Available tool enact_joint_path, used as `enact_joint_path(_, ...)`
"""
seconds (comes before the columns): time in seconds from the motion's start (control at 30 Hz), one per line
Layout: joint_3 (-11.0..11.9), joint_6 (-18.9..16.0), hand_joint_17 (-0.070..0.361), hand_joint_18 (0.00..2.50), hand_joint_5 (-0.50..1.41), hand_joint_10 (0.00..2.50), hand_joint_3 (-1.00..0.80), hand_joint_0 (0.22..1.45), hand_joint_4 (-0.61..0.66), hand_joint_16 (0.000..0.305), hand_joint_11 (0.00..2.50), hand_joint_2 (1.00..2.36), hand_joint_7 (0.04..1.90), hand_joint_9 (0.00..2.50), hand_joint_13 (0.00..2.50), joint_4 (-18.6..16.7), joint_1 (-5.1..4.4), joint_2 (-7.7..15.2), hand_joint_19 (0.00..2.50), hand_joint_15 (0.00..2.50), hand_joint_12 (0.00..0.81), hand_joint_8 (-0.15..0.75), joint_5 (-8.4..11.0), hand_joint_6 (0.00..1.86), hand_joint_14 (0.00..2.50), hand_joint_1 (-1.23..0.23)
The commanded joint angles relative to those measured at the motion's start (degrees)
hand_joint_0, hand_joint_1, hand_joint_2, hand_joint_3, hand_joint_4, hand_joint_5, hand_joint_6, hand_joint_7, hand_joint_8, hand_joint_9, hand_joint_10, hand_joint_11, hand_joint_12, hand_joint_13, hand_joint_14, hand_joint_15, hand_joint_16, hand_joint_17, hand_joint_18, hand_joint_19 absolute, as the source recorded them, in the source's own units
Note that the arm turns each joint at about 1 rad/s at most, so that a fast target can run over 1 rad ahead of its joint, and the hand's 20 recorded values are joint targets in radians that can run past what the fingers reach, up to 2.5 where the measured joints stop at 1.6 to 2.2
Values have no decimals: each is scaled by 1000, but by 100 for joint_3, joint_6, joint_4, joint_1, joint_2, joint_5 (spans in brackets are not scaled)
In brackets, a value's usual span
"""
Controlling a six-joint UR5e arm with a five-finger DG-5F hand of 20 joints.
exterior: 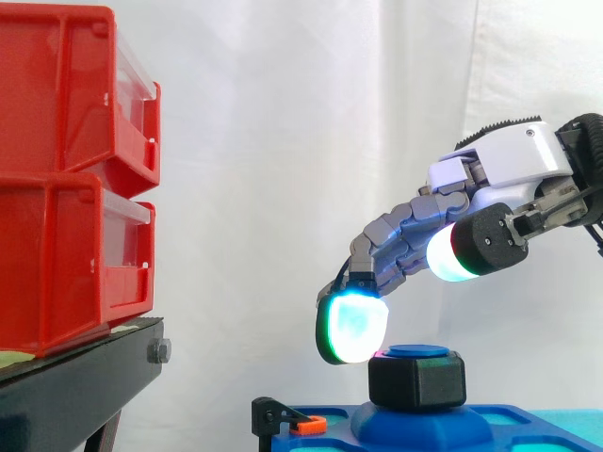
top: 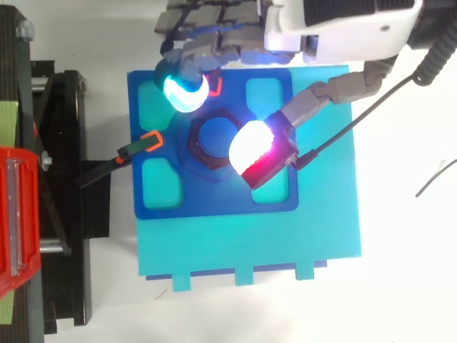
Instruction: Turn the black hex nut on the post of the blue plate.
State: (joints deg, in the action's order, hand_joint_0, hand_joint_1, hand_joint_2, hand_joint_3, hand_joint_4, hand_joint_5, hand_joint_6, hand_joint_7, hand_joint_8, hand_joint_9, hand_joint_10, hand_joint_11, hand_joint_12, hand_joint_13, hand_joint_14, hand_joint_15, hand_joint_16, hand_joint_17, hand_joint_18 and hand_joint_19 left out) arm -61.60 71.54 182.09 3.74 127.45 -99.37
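Note:
The black hex nut (exterior: 416,381) (top: 196,153) sits on the blue post (exterior: 416,351) (top: 213,135) at the middle of the blue plate (exterior: 532,422) (top: 166,201). My hand (exterior: 513,162) (top: 335,28) hovers just above it, open, fingers bent loosely down. Its cyan-green fingertips (exterior: 353,325) (top: 184,91) hang beside the nut's far-left side, a little above its top and apart from it. The thumb pad (exterior: 450,252) (top: 250,148), glowing white and red, floats higher over the nut's right edge. Nothing is held between them.
Stacked red bins (exterior: 66,188) (top: 14,214) stand on a black stand (exterior: 80,377) to the left. A black clamp with an orange tip (exterior: 306,424) (top: 150,141) grips the plate's left edge. A second orange tip (top: 215,85) lies by the fingertips. The plate rests on a cyan base (top: 250,243).

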Motion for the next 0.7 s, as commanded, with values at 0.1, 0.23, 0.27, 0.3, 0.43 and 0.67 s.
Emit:
enact_joint_path(0.1, 8, 45, 132, 0, -202, 0, -500, 446, 187, 58, 13, 1000, 872, 314, 201, -103, 30, -1, 13, 19, 374, 257, -47, 503, 0, -232)
enact_joint_path(0.23, 17, 45, 143, 0, -203, 0, -500, 399, 204, 63, 16, 1000, 871, 318, 209, -253, -22, -1, 3, 15, 398, 276, -21, 503, 0, -296)
enact_joint_path(0.27, 17, 45, 146, 0, -203, 0, -500, 388, 210, 65, 15, 1000, 872, 319, 212, -288, -40, -1, 9, 15, 403, 280, -4, 503, 0, -317)
enact_joint_path(0.3, 25, 53, 147, 0, -203, 0, -500, 382, 208, 65, 23, 1000, 873, 320, 213, -341, -58, 8, 14, 15, 406, 282, 14, 502, 0, -337)
enact_joint_path(0.43, 17, 45, 152, 0, -210, 0, -500, 360, 212, 67, 28, 1000, 878, 322, 221, -446, -145, 70, 2, 21, 414, 288, 102, 502, 0, -421)
enact_joint_path(0.67, -54, 45, 152, 0, -214, 0, -500, 355, 213, 67, 23, 1000, 882, 318, 226, -508, -348, 61, 1, 12, 412, 284, 427, 502, 0, -494)
